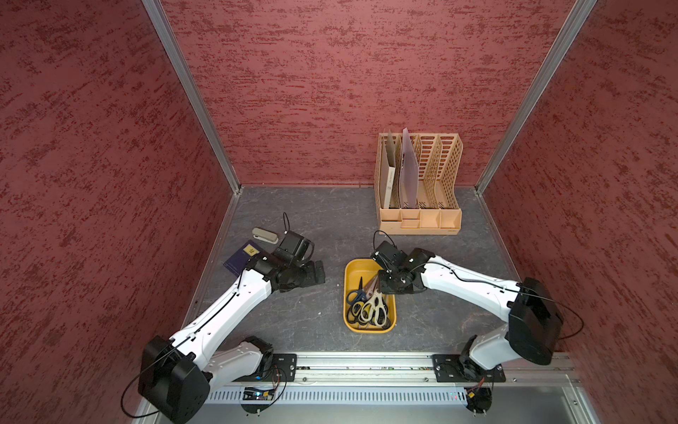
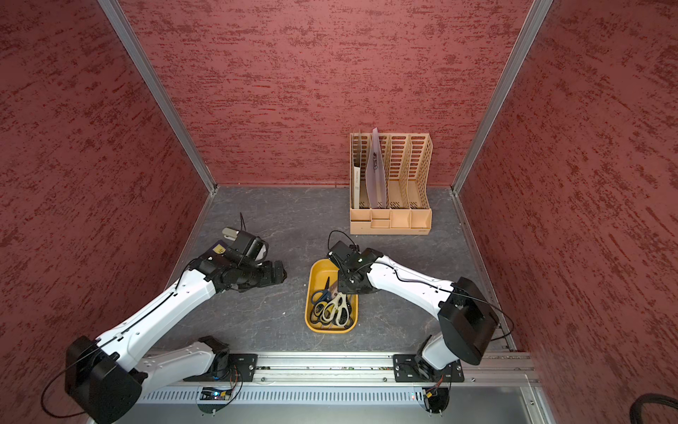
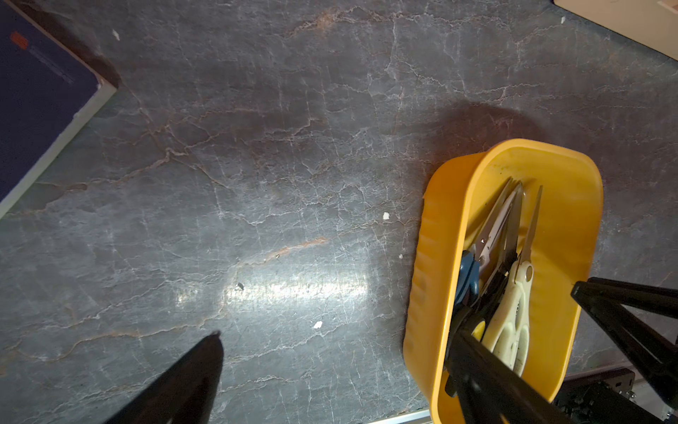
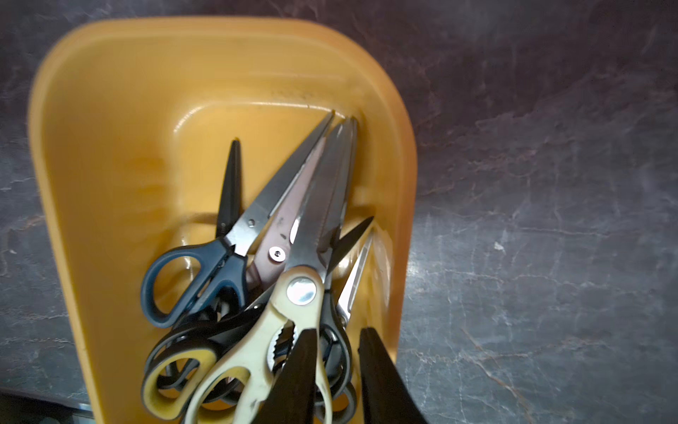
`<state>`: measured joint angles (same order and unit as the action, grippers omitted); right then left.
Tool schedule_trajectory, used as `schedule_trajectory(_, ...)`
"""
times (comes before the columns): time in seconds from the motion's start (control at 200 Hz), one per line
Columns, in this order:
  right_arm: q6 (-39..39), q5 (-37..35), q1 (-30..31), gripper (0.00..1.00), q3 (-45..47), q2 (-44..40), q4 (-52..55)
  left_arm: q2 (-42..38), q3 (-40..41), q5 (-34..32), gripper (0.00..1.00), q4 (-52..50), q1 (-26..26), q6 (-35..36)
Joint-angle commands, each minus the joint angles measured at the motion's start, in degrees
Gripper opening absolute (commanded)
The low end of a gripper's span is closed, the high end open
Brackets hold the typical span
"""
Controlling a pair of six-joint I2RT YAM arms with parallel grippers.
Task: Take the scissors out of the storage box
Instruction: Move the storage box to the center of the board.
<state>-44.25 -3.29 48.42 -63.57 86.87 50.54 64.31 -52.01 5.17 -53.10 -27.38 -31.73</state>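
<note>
**Box.** The shallow yellow plastic storage box [image 1: 356,270] [image 2: 318,270] sits on the dark grey marbled tabletop [image 1: 312,323]. In both top views it lies at or just right of centre, between the two arms and near the front rail.

**Contents.** The scissors [image 1: 370,308] [image 2: 332,310], a mixed heap of metal-bladed pairs, all lie inside the box. Their handles point toward the robot's base and their blade tips toward the far end wall. The right wrist view picks out four pairs:
- a blue-handled pair [image 4: 190,279]
- a cream-handled pair [image 4: 264,330] on top of the heap
- a yellow-and-black-handled pair [image 4: 176,370] beneath it
- a black-handled pair [image 4: 343,348] along the side wall

The total cannot be counted, because the lower pairs are covered.

**Right gripper** [image 4: 335,330]. It is above the box, over its right side near the blades. The jaws are narrow, with a small gap showing. In the right wrist view one finger [image 4: 297,367] shows in front of the cream handle and the other is by the box's side wall. The black handle loop sits between them. The pads do not press on that loop.

**Left gripper** [image 1: 317,273]. The jaws are spread wide over the tabletop, left of the box and apart from it.

**Surroundings.**
- A tall tan perforated file organizer [image 1: 440,220] stands at the back right with upright folders in it.
- A grey stapler [image 1: 265,235] and a dark blue notebook [image 1: 236,262] lie by the left arm.
</note>
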Motion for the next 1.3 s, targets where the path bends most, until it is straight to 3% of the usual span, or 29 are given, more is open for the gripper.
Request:
schedule_trajectory(0.0,1.19,-2.41,0.36,0.29,-1.24,-2.96,3.60,-1.33,0.09,1.99,1.00,0.68,0.31,0.26)
schedule_trajectory(0.316,2.78,-4.43,0.37,0.34,0.06,1.42,3.08,-1.96,3.25,3.46,1.00,2.48,0.22,-1.58)
schedule_trajectory(0.576,3.03,-5.81,0.27,0.32,3.35,2.95,0.09,-1.57,3.21,3.74,1.00,3.09,0.13,-2.63)
schedule_trajectory(0.701,3.42,-3.91,0.18,0.23,5.13,3.15,-3.41,-0.77,2.46,3.72,1.00,3.14,0.11,-3.26)
schedule_trajectory(0.851,5.02,-3.51,-0.47,0.03,5.48,3.27,-4.32,-0.26,1.71,3.76,1.00,3.27,-0.11,-4.00)
schedule_trajectory(0.902,6.13,-4.26,-1.00,0.01,5.33,2.72,-3.42,-0.16,1.43,3.72,1.00,3.32,-0.20,-4.16)
schedule_trajectory(1.027,9.69,-6.47,-4.81,0.00,5.40,0.11,-0.55,0.28,0.95,3.77,1.00,3.36,-0.24,-4.32)
schedule_trajectory(1.297,19.36,-3.56,-18.08,0.00,5.54,-0.62,-2.50,2.16,-0.13,4.40,1.00,4.43,-0.79,-4.70)
